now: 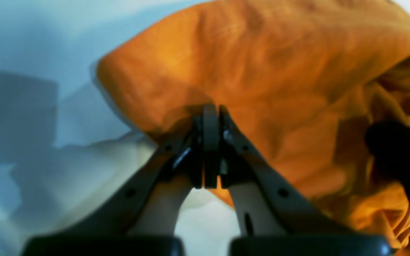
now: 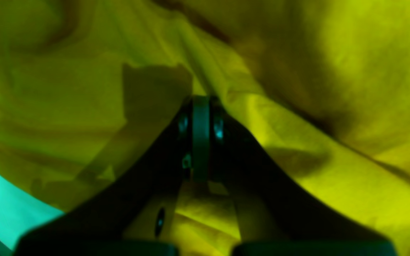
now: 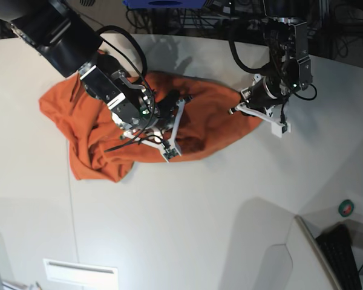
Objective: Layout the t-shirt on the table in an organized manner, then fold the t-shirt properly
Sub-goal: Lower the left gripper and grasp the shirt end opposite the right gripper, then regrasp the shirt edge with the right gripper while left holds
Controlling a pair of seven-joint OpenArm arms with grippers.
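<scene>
1. Bunched orange t-shirt (image 3: pixel 97 130) on the white table (image 3: pixel 187 217), upper left of centre in the base view.
2. Left gripper (image 3: pixel 257 112), upper right, pinched tight on the t-shirt's right edge.
3. Right gripper (image 3: pixel 169 130), centre left, clamped on a mid-shirt fold.
</scene>
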